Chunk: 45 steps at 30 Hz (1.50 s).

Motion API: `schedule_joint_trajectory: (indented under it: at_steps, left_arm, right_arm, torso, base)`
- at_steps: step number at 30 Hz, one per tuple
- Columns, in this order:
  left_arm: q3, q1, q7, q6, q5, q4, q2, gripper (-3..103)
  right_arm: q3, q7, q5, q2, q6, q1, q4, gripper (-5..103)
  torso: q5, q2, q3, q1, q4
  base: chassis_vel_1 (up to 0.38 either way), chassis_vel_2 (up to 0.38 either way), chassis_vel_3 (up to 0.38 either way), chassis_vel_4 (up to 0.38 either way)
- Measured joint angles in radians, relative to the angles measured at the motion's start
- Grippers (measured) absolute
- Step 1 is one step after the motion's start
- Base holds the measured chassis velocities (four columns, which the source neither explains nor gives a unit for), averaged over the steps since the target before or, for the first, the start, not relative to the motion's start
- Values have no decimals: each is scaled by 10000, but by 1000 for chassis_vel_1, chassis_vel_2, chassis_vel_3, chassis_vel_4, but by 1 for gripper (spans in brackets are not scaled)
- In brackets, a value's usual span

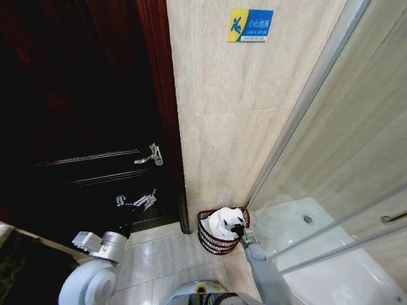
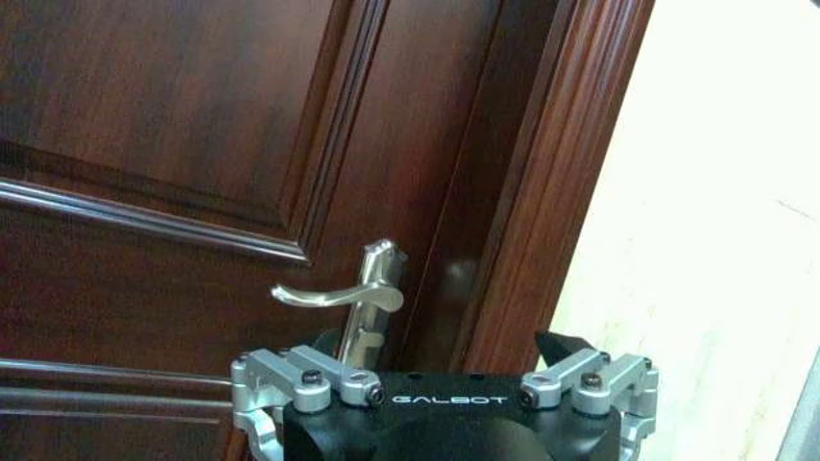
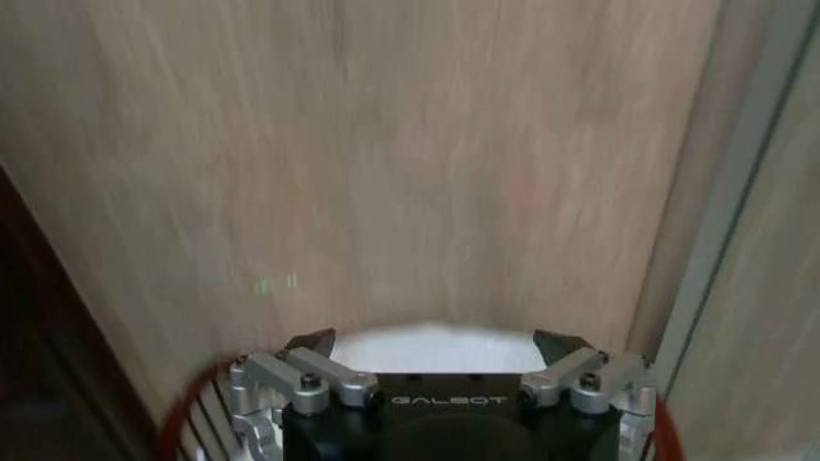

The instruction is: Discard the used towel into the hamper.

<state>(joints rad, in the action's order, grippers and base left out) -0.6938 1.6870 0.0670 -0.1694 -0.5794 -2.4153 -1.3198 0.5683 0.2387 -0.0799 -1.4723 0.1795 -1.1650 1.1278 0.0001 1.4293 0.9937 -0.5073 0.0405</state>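
The hamper (image 1: 221, 232) stands on the pale floor tiles in the corner where the beige tiled wall (image 1: 241, 127) meets the glass shower screen (image 1: 343, 165). It sits upright, mouth upward, its body narrowing toward the base. A white towel (image 1: 224, 221) lies bunched inside it, heaped above the rim (its long axis cannot be told from this crumpled shape).

The right gripper (image 1: 238, 226) sits right over the hamper's mouth, at the side nearest the shower screen, touching or just above the towel. In the right wrist view its two dark fingertips (image 3: 313, 341) stand wide apart with white cloth (image 3: 436, 346) showing past them, nothing pinched between, and the hamper's reddish rim (image 3: 186, 413) curves below.

Room around the hamper is tight: wall behind, glass close on one side, and the dark wooden door (image 1: 82, 127) with its frame on the other; open tiles lie only on the robot's side.

The left gripper (image 1: 145, 202) hangs well away from the hamper, before the door, below the silver door handle (image 1: 152, 154), fingers spread wide and empty.
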Motion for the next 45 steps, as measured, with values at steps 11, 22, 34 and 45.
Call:
schedule_joint_trajectory:
  at_steps: [11,22,34,45]
  left_arm:
    - [0,0,0,0,0,0,0,100]
    - [0,-1,0,0,0,0,0,100]
    - [0,-1,0,0,0,0,0,100]
    - [0,0,0,0,0,0,0,100]
  right_arm:
    - [575,-384,-1493,-178,-497,-2766,5368,100]
    - [603,-594,-1925,-594,-38,-5107,8777,100]
    - [695,-908,-1243,-1018,145,-6213,11452,100]
    - [725,-920,-1068,-1076,-457,-6261,13254,100]
  torso:
    - [-2,0,-1,0,0]
    - [-2,1,0,0,-1]
    - [-2,0,0,0,-1]
    - [-2,-1,1,-1,-1]
  base:
    - [0,0,0,0]
    - [0,0,0,0]
    - [0,0,0,0]
    - [0,0,0,0]
